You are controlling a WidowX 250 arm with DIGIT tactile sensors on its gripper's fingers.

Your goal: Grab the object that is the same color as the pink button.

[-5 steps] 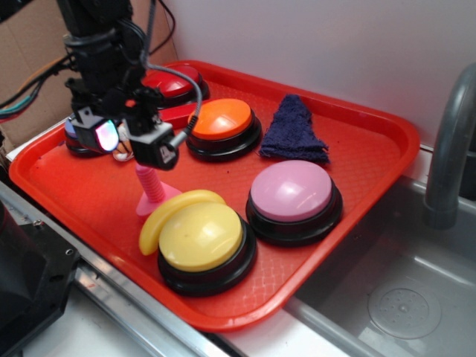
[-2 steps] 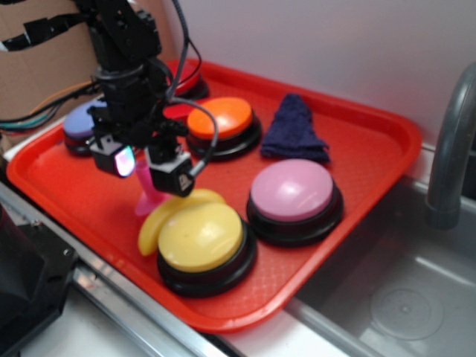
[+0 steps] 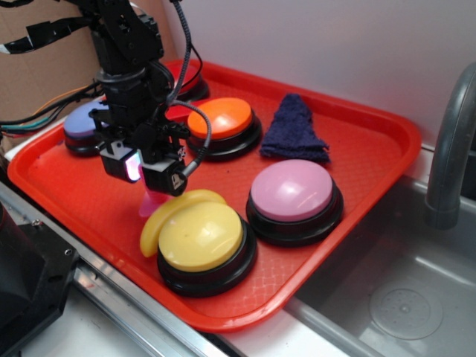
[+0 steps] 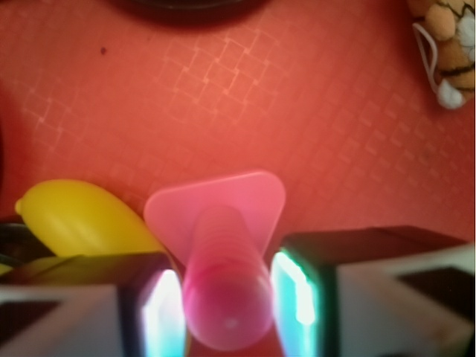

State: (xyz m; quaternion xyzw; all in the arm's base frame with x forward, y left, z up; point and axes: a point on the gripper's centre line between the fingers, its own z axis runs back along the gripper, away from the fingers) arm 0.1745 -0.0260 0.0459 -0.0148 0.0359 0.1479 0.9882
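Observation:
The small pink toy (image 3: 152, 202) stands upright on the red tray (image 3: 67, 190), its flat base showing below my gripper (image 3: 145, 175). In the wrist view its ribbed peg (image 4: 227, 297) fills the space between my gripper's (image 4: 227, 311) two lit pads, which press against its sides. The toy still rests on the tray. The large pale pink dome button (image 3: 291, 190) on a black base sits to the right, apart from the gripper.
A yellow banana-shaped piece (image 3: 167, 216) lies against the toy's base, beside a yellow button (image 3: 201, 236). Orange (image 3: 221, 119), lavender-blue (image 3: 83, 123) and red buttons and a dark blue cloth (image 3: 294, 130) sit farther back. A striped tiger toy (image 4: 446, 44) lies nearby. A sink (image 3: 401, 297) is on the right.
My gripper has come down over the pink peg. Its fingers have drawn in on the peg's sides.

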